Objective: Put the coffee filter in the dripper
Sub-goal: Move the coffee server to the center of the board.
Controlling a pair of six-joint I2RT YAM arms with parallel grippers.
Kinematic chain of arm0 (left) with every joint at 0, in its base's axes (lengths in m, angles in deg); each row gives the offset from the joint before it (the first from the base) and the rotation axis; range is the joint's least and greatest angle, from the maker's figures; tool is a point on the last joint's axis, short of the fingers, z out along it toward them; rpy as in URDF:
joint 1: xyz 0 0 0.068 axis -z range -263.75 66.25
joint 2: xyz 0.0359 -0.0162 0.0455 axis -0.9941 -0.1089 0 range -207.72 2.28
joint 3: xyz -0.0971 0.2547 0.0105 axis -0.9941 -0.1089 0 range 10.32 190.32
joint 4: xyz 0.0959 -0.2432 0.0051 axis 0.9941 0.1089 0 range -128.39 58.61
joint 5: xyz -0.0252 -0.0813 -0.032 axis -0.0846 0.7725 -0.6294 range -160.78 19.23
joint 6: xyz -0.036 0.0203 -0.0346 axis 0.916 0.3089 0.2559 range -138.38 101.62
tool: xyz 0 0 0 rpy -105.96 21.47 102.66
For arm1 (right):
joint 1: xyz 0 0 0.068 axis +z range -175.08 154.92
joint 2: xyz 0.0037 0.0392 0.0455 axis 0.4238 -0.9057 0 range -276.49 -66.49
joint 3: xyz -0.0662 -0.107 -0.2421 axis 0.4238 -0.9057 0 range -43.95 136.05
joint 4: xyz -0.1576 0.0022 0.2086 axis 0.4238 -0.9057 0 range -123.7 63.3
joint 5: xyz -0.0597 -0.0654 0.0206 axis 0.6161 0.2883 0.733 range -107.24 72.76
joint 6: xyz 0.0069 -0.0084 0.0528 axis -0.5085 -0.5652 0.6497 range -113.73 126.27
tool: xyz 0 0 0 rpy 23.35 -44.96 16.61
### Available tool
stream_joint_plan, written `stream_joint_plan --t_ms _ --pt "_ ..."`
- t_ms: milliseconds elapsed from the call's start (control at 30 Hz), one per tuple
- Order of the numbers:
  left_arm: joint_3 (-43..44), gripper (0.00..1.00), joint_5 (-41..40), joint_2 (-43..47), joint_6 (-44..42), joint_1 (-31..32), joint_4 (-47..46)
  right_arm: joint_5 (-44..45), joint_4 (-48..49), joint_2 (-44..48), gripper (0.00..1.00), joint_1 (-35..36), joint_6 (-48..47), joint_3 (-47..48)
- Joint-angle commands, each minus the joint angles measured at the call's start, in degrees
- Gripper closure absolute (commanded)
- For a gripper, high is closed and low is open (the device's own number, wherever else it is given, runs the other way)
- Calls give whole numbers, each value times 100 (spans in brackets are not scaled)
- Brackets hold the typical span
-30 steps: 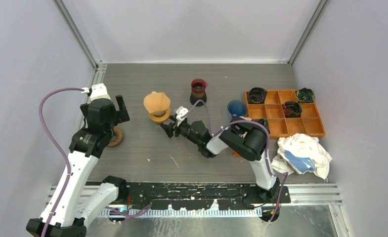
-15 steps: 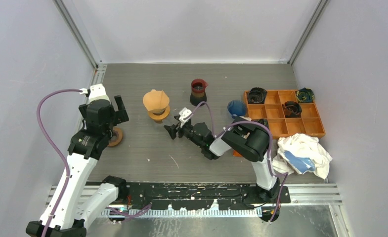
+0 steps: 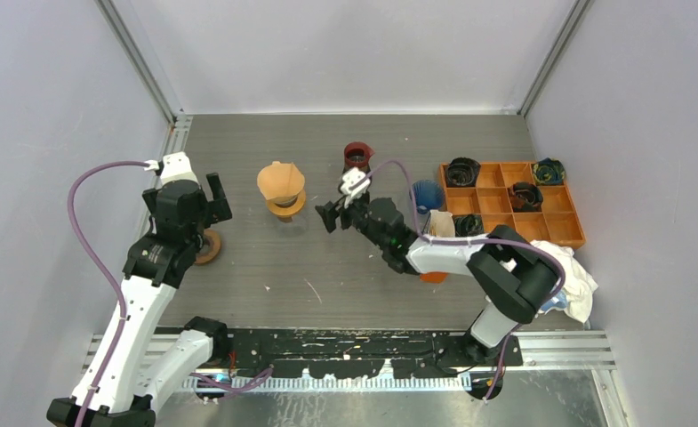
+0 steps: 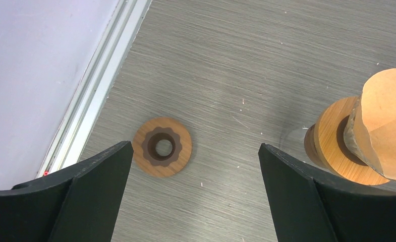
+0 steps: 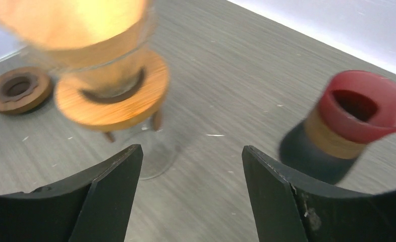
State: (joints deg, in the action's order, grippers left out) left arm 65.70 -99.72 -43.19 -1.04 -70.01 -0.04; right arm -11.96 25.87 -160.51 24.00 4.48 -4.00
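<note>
Nearest me, the left gripper point(image 4: 194, 151) hung with its jaws spread wide and empty over the wooden ring point(image 4: 161, 146). Farther in, the right gripper point(image 3: 332, 213) had its jaws parted and held nothing. At ten o'clock from it, apart from its fingers, stood the dripper point(image 3: 284, 206) with the coffee filter point(image 3: 281, 181) seated inside. The red-topped server point(image 3: 357, 160) stood beyond, at one o'clock.

Wooden ring point(image 4: 161, 146) flat on table point(image 4: 236, 60) between wide-apart jaws; dripper point(image 4: 332, 143) (filter point(image 4: 387, 116) inside) at right.
</note>
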Motion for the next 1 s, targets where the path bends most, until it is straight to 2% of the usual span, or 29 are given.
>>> stream_joint_plan --t_ms 0,167,467,667,967 --pt "8 1 -146 57 -64 -35 -353 20 -1885 548 21 -517 303 740" --pt "-3 1 -146 45 -64 -31 -362 -232 -3005 776 21 -1071 418 1324" --pt "-10 1 -146 9 -68 -32 -363 -87 -4912 253 22 -1719 533 2946" --pt "-17 1 -138 -19 -71 -31 -357 -48 -5411 -378 25 -2077 927 3740" --pt "-11 1 -115 -70 -82 -30 -362 -255 -6122 -1220 26 -2360 1022 4771"
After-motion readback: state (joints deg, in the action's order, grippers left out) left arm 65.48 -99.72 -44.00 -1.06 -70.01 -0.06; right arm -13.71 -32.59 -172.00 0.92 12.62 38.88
